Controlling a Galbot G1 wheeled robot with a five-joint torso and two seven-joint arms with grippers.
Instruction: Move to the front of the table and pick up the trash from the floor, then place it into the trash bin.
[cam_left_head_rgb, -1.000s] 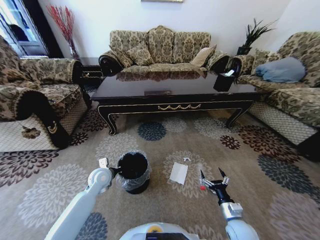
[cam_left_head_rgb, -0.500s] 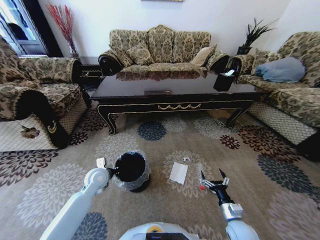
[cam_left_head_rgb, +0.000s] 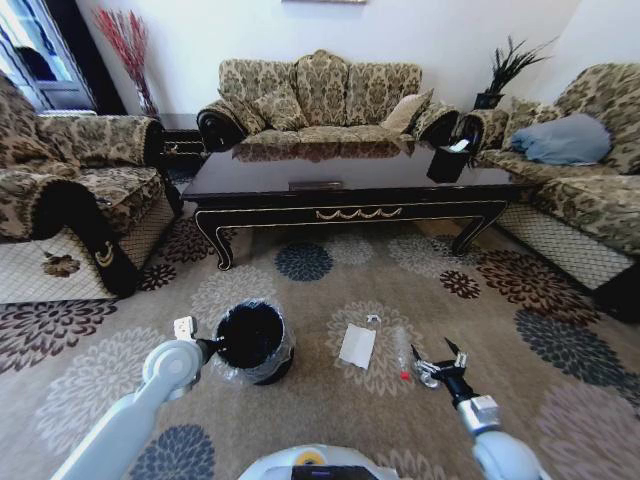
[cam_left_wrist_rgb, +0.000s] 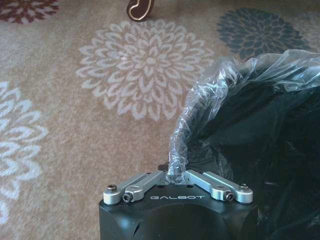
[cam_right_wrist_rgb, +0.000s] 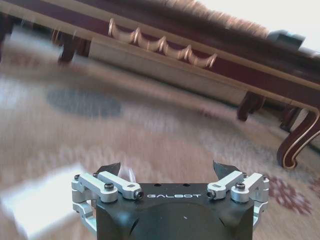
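Trash is lying on the floor just beside the trash bin. Left gripper is pinching the bin's liner, likely steadying it. Right gripper is hovering spread wide beyond the paper, probably lining up a grab.

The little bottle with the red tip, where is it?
In the head view, the bottle lies on the carpet, between the white paper and the right gripper.
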